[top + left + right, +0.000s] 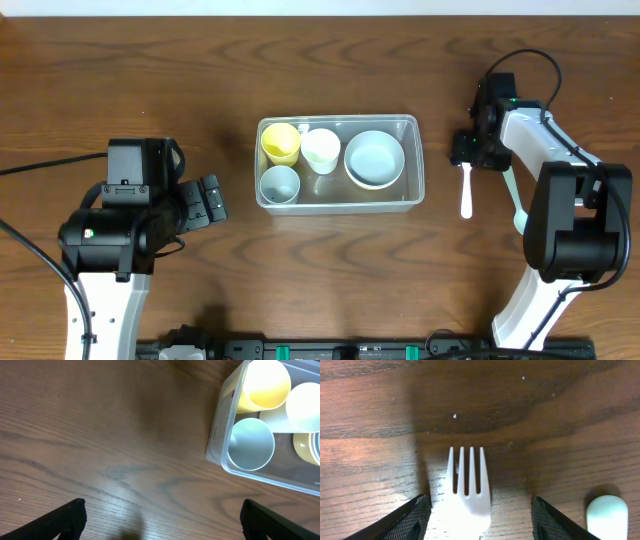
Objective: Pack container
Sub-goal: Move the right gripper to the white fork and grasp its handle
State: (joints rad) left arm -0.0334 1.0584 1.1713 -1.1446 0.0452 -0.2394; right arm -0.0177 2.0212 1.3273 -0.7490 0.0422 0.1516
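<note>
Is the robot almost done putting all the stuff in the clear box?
Partly. Done: the yellow cup, white cup, pale-blue cup and bowl sit inside the container. In hand: the right gripper is over the white fork on the table, jaws open either side of it, not gripping. Left: the fork and the pale-green utensil beside it lie outside the container. The left gripper is open and empty.
</note>
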